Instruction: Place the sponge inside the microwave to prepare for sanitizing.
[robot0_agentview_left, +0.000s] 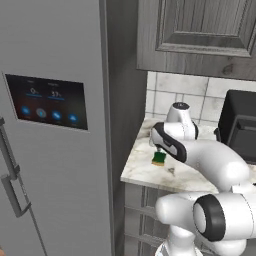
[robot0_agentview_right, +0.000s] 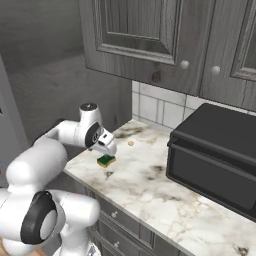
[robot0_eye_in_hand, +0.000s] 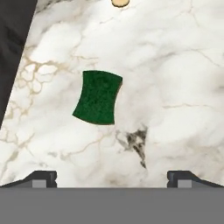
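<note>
1. The arm bends forward from the lower frame, its wrist turned down over the marble counter (robot0_agentview_right: 150, 190).
2. The gripper (robot0_eye_in_hand: 111, 177) hangs above the sponge (robot0_eye_in_hand: 97, 97), jaws spread wide apart, holding nothing.
3. The sponge lies flat at the counter's left end, centre-left in the hand view.
4. The microwave (robot0_agentview_right: 215, 155) sits at right, door shut.

one sponge (robot0_eye_in_hand: 97, 97), one microwave (robot0_agentview_right: 215, 155), one fridge (robot0_agentview_left: 50, 150).
</note>
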